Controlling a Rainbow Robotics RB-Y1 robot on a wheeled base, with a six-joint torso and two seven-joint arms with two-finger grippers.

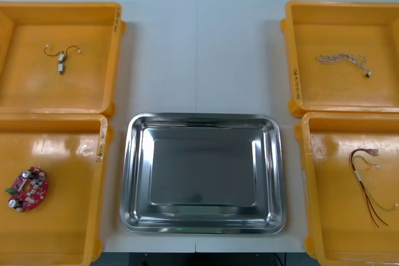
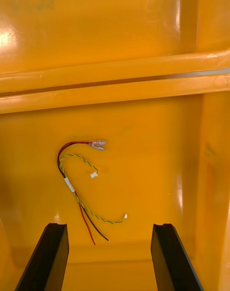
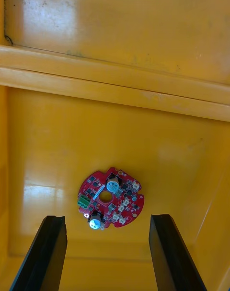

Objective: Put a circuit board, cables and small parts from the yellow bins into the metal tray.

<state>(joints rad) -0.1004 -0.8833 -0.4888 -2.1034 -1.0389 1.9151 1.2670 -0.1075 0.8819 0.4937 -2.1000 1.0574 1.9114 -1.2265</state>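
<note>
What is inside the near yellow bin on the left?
One round red circuit board lies on the bin's floor, the left gripper open above it. The board covers its own underside and the floor beneath it, so those cannot be seen.

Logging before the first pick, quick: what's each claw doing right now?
Left claw: open, empty, over the circuit board.
Right claw: open, empty, over the red and yellow cable.

Bright, even light; glare on yellow bins.
</note>
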